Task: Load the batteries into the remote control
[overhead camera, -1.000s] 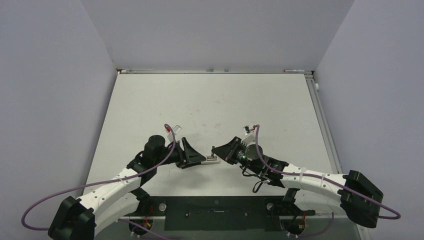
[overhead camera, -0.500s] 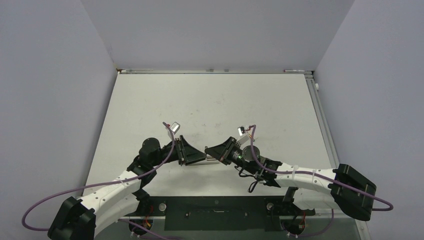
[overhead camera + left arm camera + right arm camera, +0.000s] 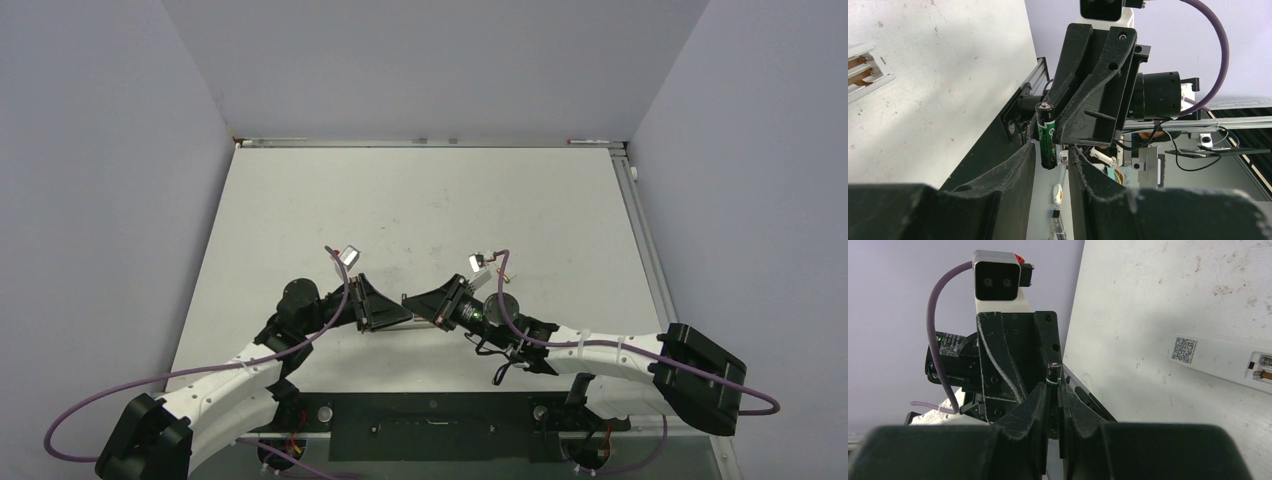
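Currently our right gripper [image 3: 1053, 389] is clamped on the small black-and-green cylindrical battery [image 3: 1047, 137], whose long axis stands upright in the left wrist view, its lower end dipping between the parted jaws of our left gripper [image 3: 1052, 152]. The slim white plastic remote control [image 3: 1215, 357] lies flat on the pale table [image 3: 1148, 300] near both, compartment open. From above, we cannot make the battery out.

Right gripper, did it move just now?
Yes. The right gripper slid left, away from the table's right rail.
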